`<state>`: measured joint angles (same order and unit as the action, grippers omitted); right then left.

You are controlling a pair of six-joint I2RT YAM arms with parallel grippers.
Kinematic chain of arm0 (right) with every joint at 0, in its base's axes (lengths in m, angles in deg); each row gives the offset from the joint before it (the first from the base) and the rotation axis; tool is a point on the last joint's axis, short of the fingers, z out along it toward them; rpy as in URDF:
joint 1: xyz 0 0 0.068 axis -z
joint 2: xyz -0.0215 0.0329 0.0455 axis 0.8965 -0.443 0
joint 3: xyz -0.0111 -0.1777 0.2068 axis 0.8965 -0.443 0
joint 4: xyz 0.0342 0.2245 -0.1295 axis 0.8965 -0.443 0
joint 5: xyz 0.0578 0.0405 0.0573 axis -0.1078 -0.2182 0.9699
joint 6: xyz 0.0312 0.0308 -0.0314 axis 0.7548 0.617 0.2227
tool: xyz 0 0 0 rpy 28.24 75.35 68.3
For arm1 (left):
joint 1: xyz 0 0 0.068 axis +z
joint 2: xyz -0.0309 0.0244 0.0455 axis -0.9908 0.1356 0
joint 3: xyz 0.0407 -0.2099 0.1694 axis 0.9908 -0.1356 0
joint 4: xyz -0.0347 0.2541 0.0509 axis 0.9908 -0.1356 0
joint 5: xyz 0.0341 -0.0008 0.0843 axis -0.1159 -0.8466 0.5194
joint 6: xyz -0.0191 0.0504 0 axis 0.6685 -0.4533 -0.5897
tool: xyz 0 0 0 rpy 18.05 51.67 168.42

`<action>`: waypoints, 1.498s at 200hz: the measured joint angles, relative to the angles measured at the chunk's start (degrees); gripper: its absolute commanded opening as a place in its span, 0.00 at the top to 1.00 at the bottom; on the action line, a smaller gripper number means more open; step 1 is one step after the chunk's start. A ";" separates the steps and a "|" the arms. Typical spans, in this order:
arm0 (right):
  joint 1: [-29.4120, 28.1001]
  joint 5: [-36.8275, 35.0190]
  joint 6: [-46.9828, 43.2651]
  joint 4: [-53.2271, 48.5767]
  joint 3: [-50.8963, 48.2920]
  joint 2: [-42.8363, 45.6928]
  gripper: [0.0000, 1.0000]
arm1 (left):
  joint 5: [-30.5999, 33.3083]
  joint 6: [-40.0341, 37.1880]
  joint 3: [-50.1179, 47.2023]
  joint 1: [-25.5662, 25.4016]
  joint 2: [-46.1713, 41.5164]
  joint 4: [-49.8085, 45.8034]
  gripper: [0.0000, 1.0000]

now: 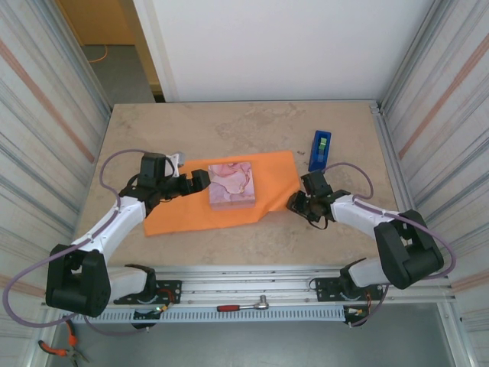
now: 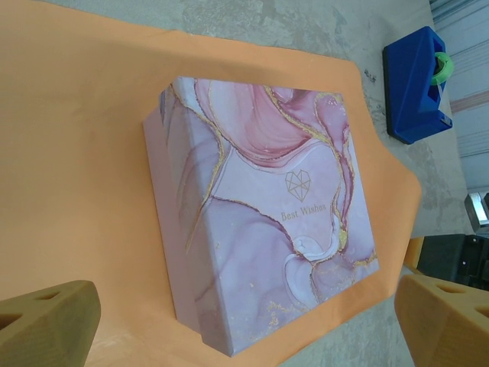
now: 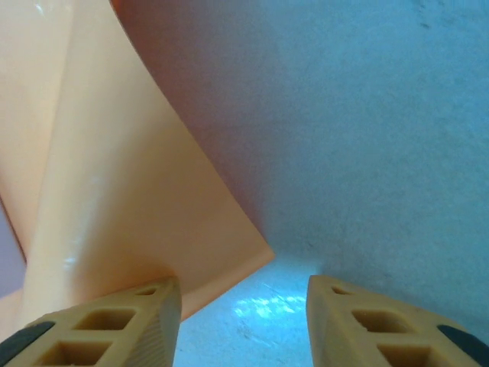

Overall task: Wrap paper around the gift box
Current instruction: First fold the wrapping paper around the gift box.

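Note:
The gift box (image 1: 231, 186) is a flat square box with pink marbled print and gold lines. It lies on the orange paper (image 1: 176, 214), which is spread flat on the table. My left gripper (image 1: 197, 181) is open just left of the box. In the left wrist view its fingers (image 2: 46, 325) stand wide apart with the box (image 2: 267, 199) on the paper (image 2: 76, 153) ahead. My right gripper (image 1: 296, 203) is open at the paper's right corner. In the right wrist view that lifted corner (image 3: 114, 191) lies by the left finger (image 3: 99, 325), unclamped.
A blue tape dispenser (image 1: 320, 150) stands behind the right gripper, also in the left wrist view (image 2: 419, 84). The beige marbled tabletop (image 1: 229, 126) is walled by corrugated panels left and right. A ratchet tool (image 1: 244, 306) lies on the rail by the arm bases.

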<state>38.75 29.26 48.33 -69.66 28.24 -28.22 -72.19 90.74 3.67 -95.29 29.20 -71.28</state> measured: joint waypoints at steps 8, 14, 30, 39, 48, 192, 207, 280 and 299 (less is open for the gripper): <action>0.24 0.68 0.07 1.62 -0.07 -0.24 0.49 | -0.09 0.02 0.02 0.00 0.00 0.00 0.01; 0.42 0.96 0.13 2.84 -0.11 -0.46 0.48 | -0.11 0.02 0.00 0.00 0.00 0.02 0.01; 1.05 2.27 0.11 6.25 -0.15 -1.14 0.46 | -0.11 0.00 0.00 0.00 0.04 0.02 0.01; 1.38 2.93 0.09 8.31 -0.15 -1.62 0.45 | -0.11 0.02 0.00 0.00 0.09 0.04 0.01; 1.49 3.63 0.02 9.99 -0.15 -2.08 0.45 | -0.13 0.02 0.00 0.00 0.11 0.04 0.01; 2.16 9.40 2.10 19.87 -4.96 2.47 0.33 | -1.11 0.04 0.00 0.00 0.85 0.94 0.01; 2.14 9.35 2.69 19.87 -5.77 4.61 0.33 | -1.20 0.07 0.00 0.02 0.85 1.22 0.01; 2.14 9.35 3.50 19.17 -6.16 7.17 0.42 | -1.62 0.22 -0.04 0.00 0.85 1.29 0.01; 2.10 9.29 3.82 18.40 -6.19 7.19 0.44 | -1.64 0.22 -0.04 0.00 0.85 1.29 0.01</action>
<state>40.85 38.55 52.16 -51.26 22.06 -21.03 -73.83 90.96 3.62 -95.29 30.05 -69.99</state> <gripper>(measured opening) 0.576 0.989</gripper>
